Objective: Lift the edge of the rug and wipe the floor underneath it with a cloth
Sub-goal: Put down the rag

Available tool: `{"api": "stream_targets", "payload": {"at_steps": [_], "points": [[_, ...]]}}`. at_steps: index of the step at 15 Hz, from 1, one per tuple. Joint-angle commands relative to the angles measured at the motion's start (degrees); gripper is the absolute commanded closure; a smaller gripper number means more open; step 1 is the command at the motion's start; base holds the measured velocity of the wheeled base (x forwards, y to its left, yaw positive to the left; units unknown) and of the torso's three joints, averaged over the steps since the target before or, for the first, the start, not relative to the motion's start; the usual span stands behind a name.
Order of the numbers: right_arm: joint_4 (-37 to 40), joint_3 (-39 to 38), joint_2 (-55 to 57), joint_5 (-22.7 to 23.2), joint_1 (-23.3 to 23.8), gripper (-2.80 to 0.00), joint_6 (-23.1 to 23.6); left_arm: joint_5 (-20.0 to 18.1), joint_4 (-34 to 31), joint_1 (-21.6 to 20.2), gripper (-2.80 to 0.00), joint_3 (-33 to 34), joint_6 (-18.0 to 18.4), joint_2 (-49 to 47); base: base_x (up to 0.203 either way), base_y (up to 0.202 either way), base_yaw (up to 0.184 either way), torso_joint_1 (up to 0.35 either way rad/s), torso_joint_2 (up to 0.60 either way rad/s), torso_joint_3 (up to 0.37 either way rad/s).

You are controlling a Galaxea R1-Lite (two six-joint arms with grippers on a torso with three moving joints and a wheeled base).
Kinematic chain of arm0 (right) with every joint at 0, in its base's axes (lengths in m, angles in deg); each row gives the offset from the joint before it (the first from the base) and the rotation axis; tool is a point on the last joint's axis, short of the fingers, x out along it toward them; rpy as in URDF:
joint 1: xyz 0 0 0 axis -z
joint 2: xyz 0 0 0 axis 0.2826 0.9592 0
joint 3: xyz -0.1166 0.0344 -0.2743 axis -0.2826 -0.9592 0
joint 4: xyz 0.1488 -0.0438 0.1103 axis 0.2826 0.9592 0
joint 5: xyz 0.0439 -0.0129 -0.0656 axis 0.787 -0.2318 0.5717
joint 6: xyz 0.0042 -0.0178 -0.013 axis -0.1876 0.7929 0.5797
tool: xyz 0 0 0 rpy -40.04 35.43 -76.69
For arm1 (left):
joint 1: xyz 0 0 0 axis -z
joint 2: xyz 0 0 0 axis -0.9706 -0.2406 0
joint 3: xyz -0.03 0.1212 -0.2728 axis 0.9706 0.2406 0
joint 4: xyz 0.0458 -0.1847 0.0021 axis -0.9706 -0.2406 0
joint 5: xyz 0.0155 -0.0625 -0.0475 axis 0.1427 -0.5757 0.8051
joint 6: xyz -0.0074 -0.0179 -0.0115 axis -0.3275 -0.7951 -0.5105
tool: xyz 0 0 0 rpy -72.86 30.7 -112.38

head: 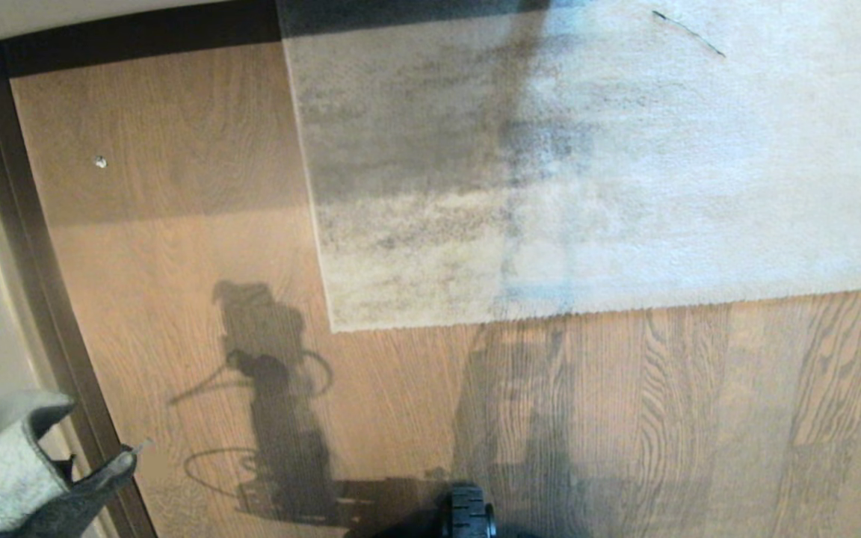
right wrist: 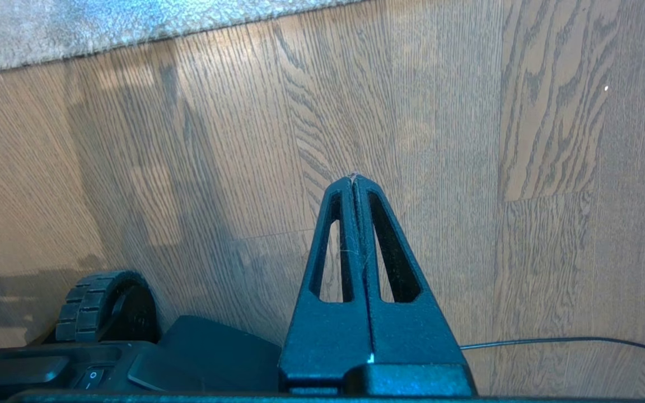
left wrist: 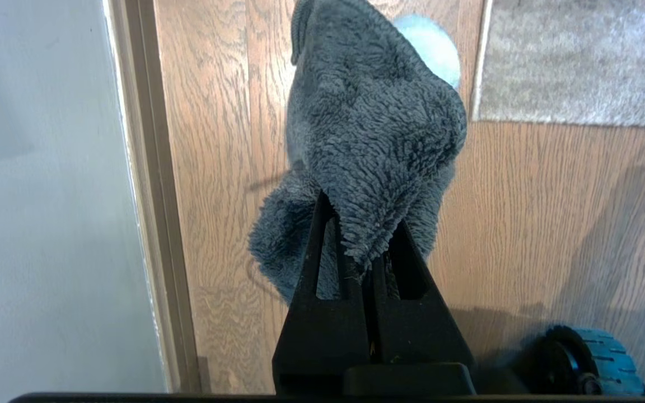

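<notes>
Grey cloth (left wrist: 373, 140) in left claw (left wrist: 364, 224)

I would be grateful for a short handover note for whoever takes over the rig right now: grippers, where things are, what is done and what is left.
Left gripper: shut on the cloth, held above bare floor near the skirting strip, at the head view's lower left.
Right gripper: shut, empty, hanging over bare planks short of the rug.
Rug edge: lying flat, its corner ahead and between the two arms.
Done: cloth is in hand.
Left: lift the rug edge, probably with the free right gripper, wipe the floor beneath, lower the rug.
</notes>
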Motion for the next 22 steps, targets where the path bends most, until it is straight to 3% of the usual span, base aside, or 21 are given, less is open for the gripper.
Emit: {"api": "stream_targets", "payload": {"at_steps": [1, 5, 12, 17, 22], "points": [[-0.02, -0.01, 0.09, -0.02, -0.01, 0.00, -0.02, -0.02, -0.09, 0.00, 0.00, -0.80, -0.04, -2.65, 0.000, 0.000, 0.000, 0.000, 0.00, 0.000], [-0.01, -0.01, 0.09, 0.01, -0.01, 0.00, -0.02, 0.04, -0.09, 0.27, 0.00, -4.06, -0.04, -9.61, 0.000, 0.000, 0.000, 0.000, 0.00, 0.000], [-0.02, -0.01, 0.09, 0.24, -0.01, 0.00, -0.02, 0.38, 0.23, 2.86, 0.00, -11.79, -0.42, -30.55, 0.000, 0.000, 0.000, 0.000, 0.00, 0.000], [-0.02, -0.01, 0.09, 0.02, -0.01, 0.00, -0.02, 0.40, 1.29, 2.83, 0.00, -10.44, -2.57, -35.93, 0.000, 0.000, 0.000, 0.000, 0.00, 0.000], [-0.02, -0.01, 0.09, -0.07, -0.01, 0.00, -0.02, 0.34, 10.29, 2.81, 0.00, -8.17, -2.44, -43.41, 0.000, 0.000, 0.000, 0.000, 0.00, 0.000]]}}
